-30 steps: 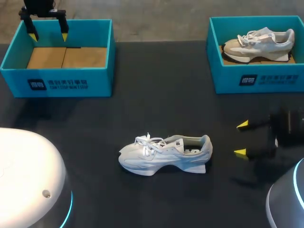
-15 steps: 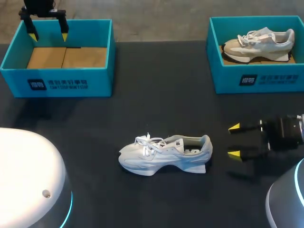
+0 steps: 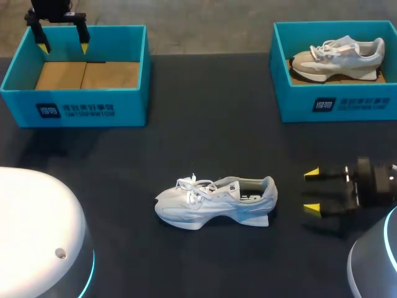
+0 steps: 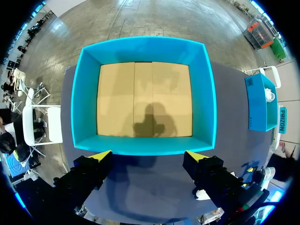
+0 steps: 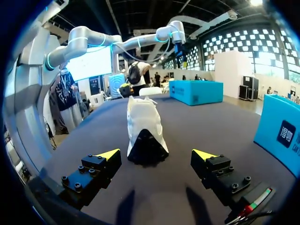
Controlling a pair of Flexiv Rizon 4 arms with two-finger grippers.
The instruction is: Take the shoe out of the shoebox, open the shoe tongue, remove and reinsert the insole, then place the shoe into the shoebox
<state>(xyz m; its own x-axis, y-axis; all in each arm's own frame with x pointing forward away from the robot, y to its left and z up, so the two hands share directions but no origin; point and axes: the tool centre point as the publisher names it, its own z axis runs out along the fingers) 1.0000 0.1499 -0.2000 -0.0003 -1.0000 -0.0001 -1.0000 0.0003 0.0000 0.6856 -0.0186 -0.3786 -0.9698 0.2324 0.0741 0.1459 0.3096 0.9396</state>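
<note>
A pale grey-white shoe (image 3: 214,203) lies on its sole in the middle of the dark table, toe to the left, heel to the right. My right gripper (image 3: 311,190) hovers open just right of the heel, fingers pointing at it; in the right wrist view the shoe (image 5: 143,128) stands heel-first ahead of the open right gripper (image 5: 158,153). The empty blue shoebox (image 3: 25,62) sits at the far left, cardboard floor bare. My left gripper (image 3: 62,38) hangs open above its back rim. The left wrist view looks straight down into the shoebox (image 4: 84,93) past the open left gripper (image 4: 149,153).
A second blue shoebox (image 3: 335,96) at the far right holds a beige and white shoe (image 3: 338,57). Both arms' white bases (image 3: 37,236) fill the near corners. In the right wrist view the second shoebox (image 5: 286,131) stands close beside the gripper.
My right gripper has shifted toward the shoe's heel and settled slightly lower, staying open. The left arm, shoe and boxes have not moved.
</note>
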